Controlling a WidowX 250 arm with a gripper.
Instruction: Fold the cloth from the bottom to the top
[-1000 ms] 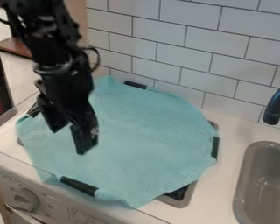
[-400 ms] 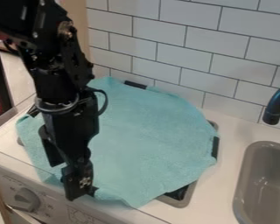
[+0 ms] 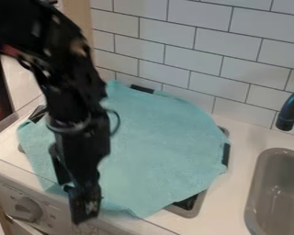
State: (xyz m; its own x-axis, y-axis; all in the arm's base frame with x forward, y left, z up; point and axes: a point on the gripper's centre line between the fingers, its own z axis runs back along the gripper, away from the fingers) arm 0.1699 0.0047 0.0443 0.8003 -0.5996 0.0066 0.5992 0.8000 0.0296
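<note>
Teal cloth [image 3: 159, 147], long axis roughly sideways, 1 corner frontward.

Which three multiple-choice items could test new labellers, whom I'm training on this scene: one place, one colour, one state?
1. Where is the gripper?
A) over the sink
B) at the near side of the cloth
C) beside the tap

2. What colour is the cloth?
A) red
B) yellow
C) blue-green

3. How does the cloth lie?
A) spread out
B) rolled up
C) folded in half

1 B: its tip overlaps the cloth's near edge.
2 C: its whole visible surface is blue-green.
3 A: it spans most of the stove, no fold showing.
</note>
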